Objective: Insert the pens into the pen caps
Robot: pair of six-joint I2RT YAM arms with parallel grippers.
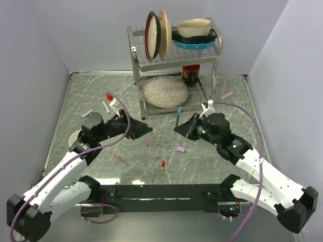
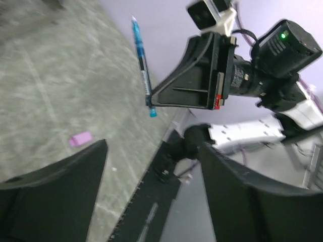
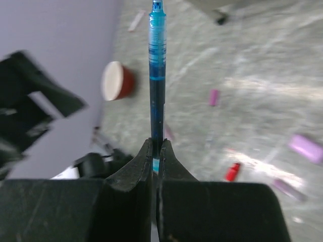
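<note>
Pens were scattered all over the table (image 1: 81, 93), but only one was up off it. We saw the dark blue pen (image 1: 178, 118) near the middle of the table, a touch toward 1 o'clock, pinched at its lower end by the right gripper (image 1: 179, 130). On the right wrist cam the two fingers (image 3: 136, 166) were squeezed tight on the barrel. Most of the pen stuck out past the tips, toward 12 o'clock in that view. The left gripper (image 1: 145, 130) sat at 9 o'clock of it, nose pointing at the pen but not touching it. On the left wrist cam its fingers (image 2: 60, 186) were spread wide.

Caps were all lying on the table. We spotted the pale pink cap (image 1: 180, 149) at 6 o'clock of the right gripper and the magenta-purple cap (image 1: 148, 142) at 6 o'clock of the left gripper's tip. The red cap (image 1: 163, 164) was further down toward 6 o'clock of the table. The reddish-pink pen (image 1: 122, 159) lay at 7 o'clock of the left gripper. Over at 10 o'clock lay a white pen (image 1: 106, 106) and a second white pen (image 1: 87, 113). The wider pale pink pen (image 1: 226, 95) was at 2 o'clock, beside the dish rack (image 1: 135, 60) that stood at 12 o'clock.
</note>
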